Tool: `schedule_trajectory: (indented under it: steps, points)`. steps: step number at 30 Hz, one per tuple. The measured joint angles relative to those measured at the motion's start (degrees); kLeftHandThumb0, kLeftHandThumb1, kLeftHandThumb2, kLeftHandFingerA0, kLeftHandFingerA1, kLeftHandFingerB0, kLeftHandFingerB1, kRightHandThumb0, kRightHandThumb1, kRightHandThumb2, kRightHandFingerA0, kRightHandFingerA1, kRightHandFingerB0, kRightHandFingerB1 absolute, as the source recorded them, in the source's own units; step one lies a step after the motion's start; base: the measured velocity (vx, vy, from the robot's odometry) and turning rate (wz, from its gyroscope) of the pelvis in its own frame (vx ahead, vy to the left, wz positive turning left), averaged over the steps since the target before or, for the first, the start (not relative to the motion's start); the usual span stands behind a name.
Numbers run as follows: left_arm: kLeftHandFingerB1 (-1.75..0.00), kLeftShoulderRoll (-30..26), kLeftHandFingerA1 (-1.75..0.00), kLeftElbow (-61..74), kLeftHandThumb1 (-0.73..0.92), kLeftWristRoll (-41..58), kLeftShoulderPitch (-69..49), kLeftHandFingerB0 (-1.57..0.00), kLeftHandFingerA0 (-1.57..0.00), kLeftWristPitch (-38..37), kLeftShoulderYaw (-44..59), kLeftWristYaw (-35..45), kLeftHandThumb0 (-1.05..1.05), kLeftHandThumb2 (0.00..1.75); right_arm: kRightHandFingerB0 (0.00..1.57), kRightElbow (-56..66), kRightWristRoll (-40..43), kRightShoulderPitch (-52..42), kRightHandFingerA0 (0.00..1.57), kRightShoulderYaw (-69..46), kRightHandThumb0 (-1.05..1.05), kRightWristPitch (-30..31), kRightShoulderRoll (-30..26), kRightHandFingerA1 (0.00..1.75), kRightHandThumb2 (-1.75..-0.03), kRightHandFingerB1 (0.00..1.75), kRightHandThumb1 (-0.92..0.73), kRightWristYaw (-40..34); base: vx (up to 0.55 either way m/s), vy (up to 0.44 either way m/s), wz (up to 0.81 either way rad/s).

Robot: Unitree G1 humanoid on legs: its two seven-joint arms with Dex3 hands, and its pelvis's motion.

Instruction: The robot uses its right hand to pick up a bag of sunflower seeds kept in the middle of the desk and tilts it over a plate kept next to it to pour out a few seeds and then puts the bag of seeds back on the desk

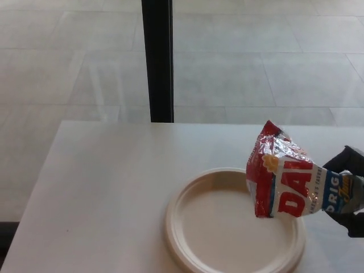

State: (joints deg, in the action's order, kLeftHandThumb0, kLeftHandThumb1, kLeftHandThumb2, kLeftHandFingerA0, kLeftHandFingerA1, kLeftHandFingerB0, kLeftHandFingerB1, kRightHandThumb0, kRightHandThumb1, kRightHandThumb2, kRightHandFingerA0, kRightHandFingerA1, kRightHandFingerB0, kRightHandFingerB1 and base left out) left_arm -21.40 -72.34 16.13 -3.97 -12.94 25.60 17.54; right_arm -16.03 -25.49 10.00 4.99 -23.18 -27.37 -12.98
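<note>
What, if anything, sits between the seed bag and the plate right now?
Nothing visible. The right hand holds the bag of sunflower seeds tilted over the plate's right side, and the plate looks empty, with no seeds showing yet.

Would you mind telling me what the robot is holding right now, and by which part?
The right hand holds the seed bag by its right-hand end, over the plate's right rim.
</note>
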Motion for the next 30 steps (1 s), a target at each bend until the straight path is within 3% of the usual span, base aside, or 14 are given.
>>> schedule_trajectory:
  steps: [7,8,9,15,19,21,23,24,25,26,27,28,29,30]
  points:
    - [-0.42,-0.4,-0.66,0.0,0.84,-0.2,0.3,-0.4,-0.39,0.0,-0.1,-0.2,-0.87,0.65,0.67,0.0,-2.4,2.7,0.88,1.9,-0.14,0.2,-1.5,1.75,-1.07,1.61,-0.58,2.0,0.0,0.0,0.0]
    - [-0.54,-0.4,-0.68,0.0,0.64,-0.2,0.4,-0.36,-0.38,0.0,0.0,-0.3,-0.85,1.06,0.68,0.0,-2.9,3.4,0.88,2.2,-0.13,0.3,-1.9,1.75,-1.05,1.59,-0.57,2.4,0.0,0.0,0.0]
    - [-0.44,-0.5,-0.67,0.0,0.84,-0.2,0.5,-0.4,-0.38,0.0,0.0,-0.3,-0.88,0.65,0.68,-0.2,-3.4,4.0,0.88,2.5,-0.15,0.5,-2.3,1.75,-1.02,1.58,-0.59,2.6,0.0,0.0,0.0]
    - [-0.43,-0.8,-0.66,0.0,0.84,-0.2,0.8,-0.41,-0.4,0.0,-0.1,-0.6,-0.86,0.65,0.65,-3.4,-5.8,8.2,0.88,3.6,-0.13,0.6,-4.3,1.75,-1.14,1.63,-0.51,3.3,0.0,0.0,0.0]
    - [-0.41,-1.0,-0.63,0.0,0.84,-0.2,0.8,-0.39,-0.39,0.0,-0.1,-0.6,-0.86,0.66,0.63,-4.4,-6.6,9.7,0.85,3.7,-0.15,0.9,-4.9,1.75,-1.08,1.67,-0.55,3.4,0.0,0.0,0.0]
    - [-0.42,-1.1,-0.65,0.0,0.84,-0.2,0.9,-0.41,-0.41,0.0,-0.1,-0.6,-0.84,0.65,0.68,-4.9,-7.0,10.6,0.86,3.8,-0.16,1.1,-5.4,1.75,-1.04,1.5,-0.57,3.6,0.0,0.0,0.0]
    - [-0.41,-1.1,-0.63,0.0,0.84,-0.2,1.0,-0.42,-0.42,0.0,-0.1,-0.7,-0.85,0.65,0.7,-5.5,-7.5,11.6,0.85,3.9,-0.18,1.2,-6.1,1.75,-1.0,1.48,-0.59,3.8,0.0,0.0,0.0]
    - [-0.4,-1.2,-0.61,-0.1,0.84,-0.2,1.0,-0.41,-0.42,0.0,-0.1,-0.7,-0.83,0.65,0.78,-5.8,-7.8,12.1,0.86,4.0,-0.2,1.2,-6.4,1.74,-0.92,1.12,-0.6,4.0,0.0,0.0,0.0]
    - [-0.39,-1.2,-0.61,-0.1,0.84,-0.2,1.1,-0.41,-0.43,0.0,-0.1,-0.7,-0.83,0.65,0.77,-5.9,-8.1,12.6,0.86,4.1,-0.17,1.3,-6.7,1.75,-0.9,1.19,-0.59,4.1,0.0,0.0,0.0]
    - [-0.4,-1.2,-0.65,-0.2,0.84,-0.2,1.1,-0.41,-0.44,0.0,-0.1,-0.7,-0.84,0.66,0.84,-6.0,-8.3,13.1,1.17,4.3,-0.22,1.2,-6.9,1.37,-1.03,1.17,-0.49,4.1,0.0,0.0,0.0]
    - [-0.4,-1.2,-0.63,-0.2,0.84,-0.2,1.2,-0.42,-0.42,0.0,-0.1,-0.7,-0.84,0.65,0.73,-6.1,-8.5,13.4,0.87,4.4,-0.16,1.2,-7.0,1.75,-0.85,1.24,-0.61,4.1,0.0,0.0,0.0]
    - [-0.42,-1.2,-0.63,-0.2,0.84,-0.2,1.2,-0.42,-0.42,0.0,-0.1,-0.7,-0.85,0.65,0.73,-6.0,-8.9,13.6,0.86,4.8,-0.18,1.1,-7.2,1.75,-0.83,1.29,-0.62,4.1,0.0,0.0,0.0]
    - [-0.42,-1.2,-0.64,-0.2,0.83,-0.2,1.2,-0.42,-0.42,0.0,-0.1,-0.7,-0.85,0.65,0.85,-6.0,-9.3,13.8,1.08,5.2,-0.19,1.1,-7.4,1.59,-0.87,1.03,-0.57,4.1,0.0,0.0,0.0]
    - [-0.42,-1.2,-0.63,-0.2,0.84,-0.2,1.2,-0.41,-0.41,0.0,-0.1,-0.7,-0.85,0.65,0.86,-5.9,-9.8,14.1,1.09,5.6,-0.2,1.1,-7.7,1.6,-0.85,1.01,-0.57,4.2,0.0,0.0,0.0]
